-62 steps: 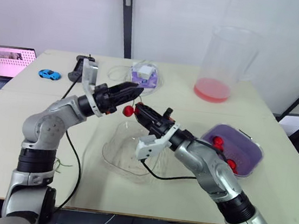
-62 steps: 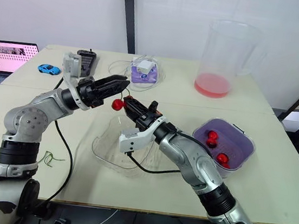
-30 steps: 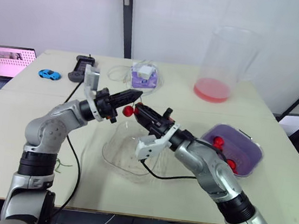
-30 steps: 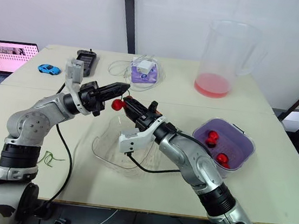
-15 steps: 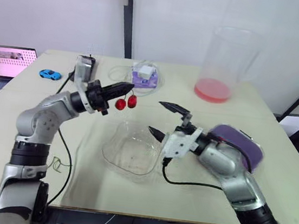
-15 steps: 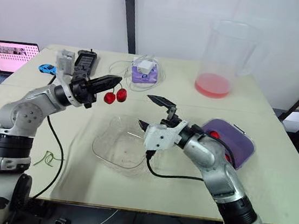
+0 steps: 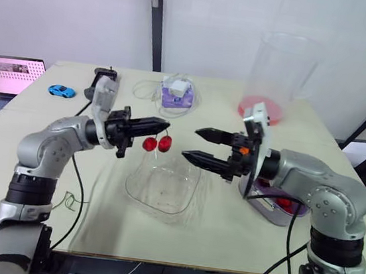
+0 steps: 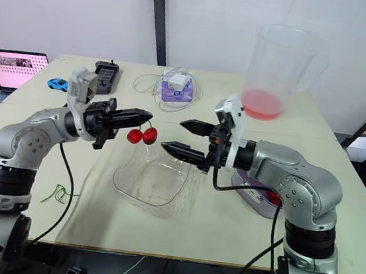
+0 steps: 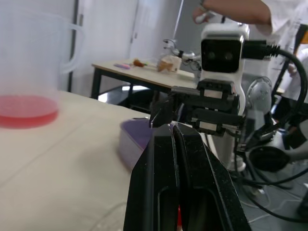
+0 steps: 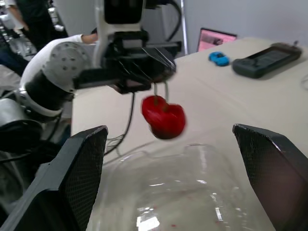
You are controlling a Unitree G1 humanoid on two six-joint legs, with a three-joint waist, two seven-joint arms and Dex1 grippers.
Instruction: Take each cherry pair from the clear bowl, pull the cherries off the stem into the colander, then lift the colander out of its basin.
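A pair of red cherries (image 7: 157,144) hangs by its stem from my left gripper (image 7: 164,124), which is shut on the stem over the rear left rim of the clear bowl (image 7: 163,188). My right gripper (image 7: 191,144) faces it from the right, open and a short gap from the fruit. Its wrist view shows the cherries (image 10: 163,117) dangling between its spread fingers (image 10: 82,178). The purple colander (image 7: 268,191) in its basin sits at the right, partly hidden behind my right arm, with a red cherry (image 7: 284,203) inside.
A tall clear pitcher (image 7: 274,75) with red liquid stands at the back right. A laptop (image 7: 10,76), a blue toy car (image 7: 60,90), a black handset (image 7: 100,80) and a small purple-and-white box (image 7: 177,89) lie along the back left.
My right gripper let go of the cherry, opened wide and turned to face the pair. The left gripper took the pair, both cherries still on the stem, and shifted slightly.
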